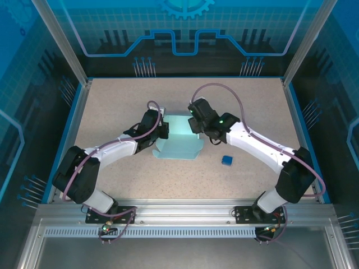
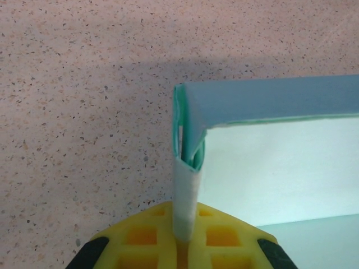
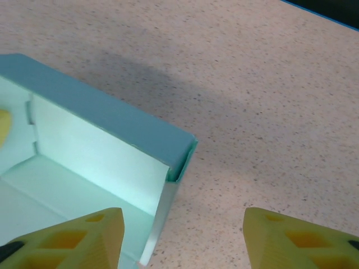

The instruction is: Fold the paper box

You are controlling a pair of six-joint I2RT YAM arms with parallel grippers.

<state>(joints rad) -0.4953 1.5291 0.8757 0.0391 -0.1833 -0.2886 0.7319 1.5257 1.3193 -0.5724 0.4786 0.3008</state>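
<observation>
L gripper (image 2: 185, 238) pinches the paper box (image 2: 269, 174) side wall tight; R gripper (image 3: 182, 232) spread wide astride opp. wall.

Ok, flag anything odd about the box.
On the paper box, the corner pinched in the left jaws gapes: its folded layers stand apart rather than flush. A small dark blue cube lies loose to its right.

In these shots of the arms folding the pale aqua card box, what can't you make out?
Top view: walls of the pale aqua card box, and fingertips of the left gripper and right gripper, hidden under the wrists.
Left wrist view: box cut by the right edge.
Right wrist view: box cut by left and bottom edges.
Top view: small dark blue cube, too small for detail.
</observation>
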